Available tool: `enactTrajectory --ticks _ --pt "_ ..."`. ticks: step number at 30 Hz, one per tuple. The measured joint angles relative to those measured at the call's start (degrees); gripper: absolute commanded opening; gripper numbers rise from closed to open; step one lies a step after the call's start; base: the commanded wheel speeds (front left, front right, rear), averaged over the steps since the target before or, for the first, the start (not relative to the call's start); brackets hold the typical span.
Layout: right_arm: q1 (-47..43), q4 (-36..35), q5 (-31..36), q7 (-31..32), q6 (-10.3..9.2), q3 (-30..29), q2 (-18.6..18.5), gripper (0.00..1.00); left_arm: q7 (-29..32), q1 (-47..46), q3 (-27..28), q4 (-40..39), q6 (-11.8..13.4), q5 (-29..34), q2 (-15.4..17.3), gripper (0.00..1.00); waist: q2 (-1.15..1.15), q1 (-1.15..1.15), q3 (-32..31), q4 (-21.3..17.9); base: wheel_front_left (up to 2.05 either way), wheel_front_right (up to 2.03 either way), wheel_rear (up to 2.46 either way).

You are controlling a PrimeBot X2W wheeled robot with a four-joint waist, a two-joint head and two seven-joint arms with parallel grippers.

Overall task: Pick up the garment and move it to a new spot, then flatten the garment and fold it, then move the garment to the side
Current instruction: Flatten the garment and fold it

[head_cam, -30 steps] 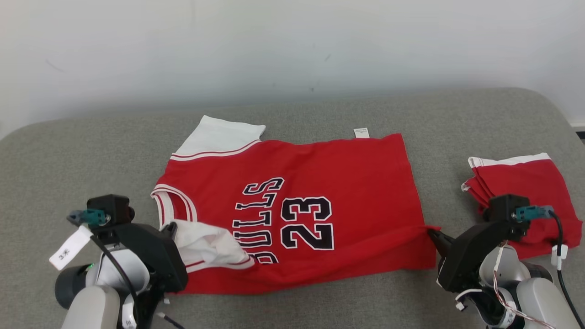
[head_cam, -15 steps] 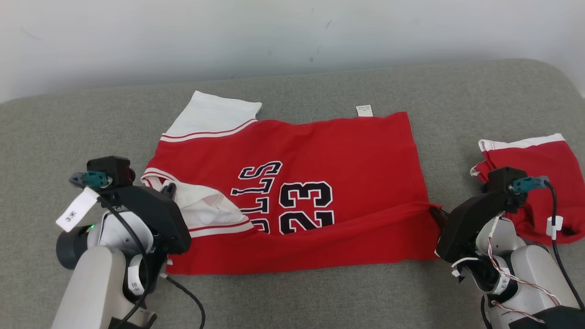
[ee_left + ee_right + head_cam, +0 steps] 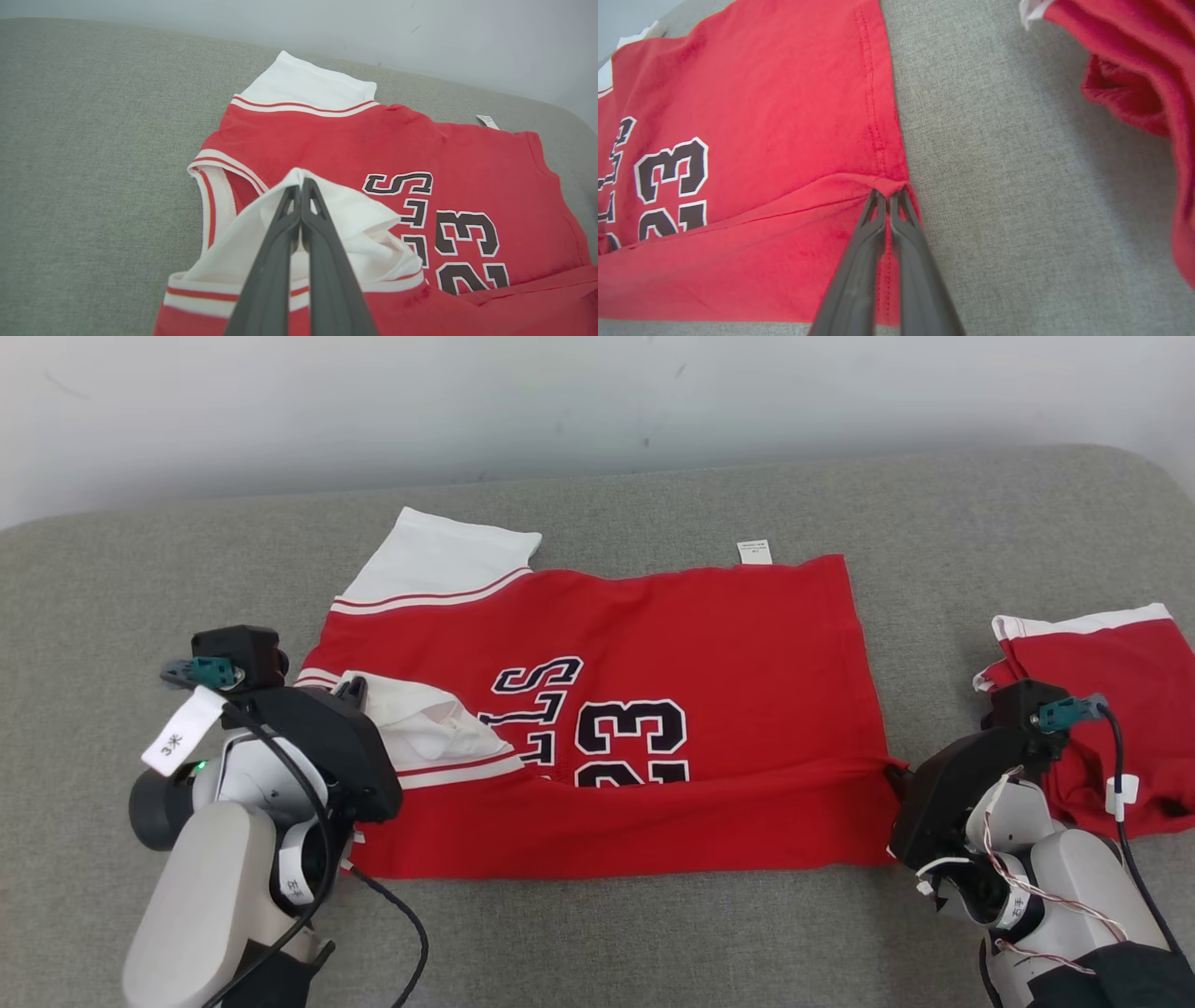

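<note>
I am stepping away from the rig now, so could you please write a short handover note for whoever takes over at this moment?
Left gripper: jaws shut on the jersey at its white sleeve, near-left corner.
Right gripper: jaws shut on the jersey's hem, near-right corner.
Jersey: spread on the grey cushion, near edge raised over the lower part of the print. A second red garment lies at the right.
Done: jersey placed and flattened; first fold begun.
Left: finish folding, then move the jersey to the side.
</note>
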State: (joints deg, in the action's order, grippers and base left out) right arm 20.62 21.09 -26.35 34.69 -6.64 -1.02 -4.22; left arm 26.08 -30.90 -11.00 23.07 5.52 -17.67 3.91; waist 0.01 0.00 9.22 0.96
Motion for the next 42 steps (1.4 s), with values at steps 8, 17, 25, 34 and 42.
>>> enactTrajectory --ticks 8,17,25,34,42 --pt "1.31 2.16 0.0 -1.99 -0.16 0.15 0.23 1.0 -3.22 -0.89 -0.37 3.54 0.01 1.12 -0.2 1.0 0.0 0.0 -0.07 -0.3 0.0 0.0 0.0" --pt "2.29 2.69 -0.25 -5.73 0.11 -0.27 0.42 1.0 -8.0 -2.14 0.45 5.89 0.02 2.2 0.34 1.0 0.0 0.0 -1.27 -0.25 0.0 0.0 0.0" --pt "1.88 0.33 -0.35 -11.25 1.85 -1.12 0.42 1.0 -14.04 0.66 -0.76 5.52 -1.0 3.63 2.16 1.0 0.0 0.0 -4.33 0.2 0.0 0.0 0.0" --pt "-7.06 -3.81 1.22 -14.1 2.7 -0.26 -0.54 1.0 -16.52 9.13 -2.41 3.15 -2.52 5.22 4.3 1.0 -0.01 -0.01 -9.02 0.91 0.0 0.0 0.0" --pt "-12.98 -7.77 3.55 -16.05 3.16 1.86 -0.48 1.0 -17.62 15.86 -3.03 1.38 -2.24 6.67 6.91 1.0 -0.02 -0.01 -10.03 0.96 0.0 0.0 0.0"
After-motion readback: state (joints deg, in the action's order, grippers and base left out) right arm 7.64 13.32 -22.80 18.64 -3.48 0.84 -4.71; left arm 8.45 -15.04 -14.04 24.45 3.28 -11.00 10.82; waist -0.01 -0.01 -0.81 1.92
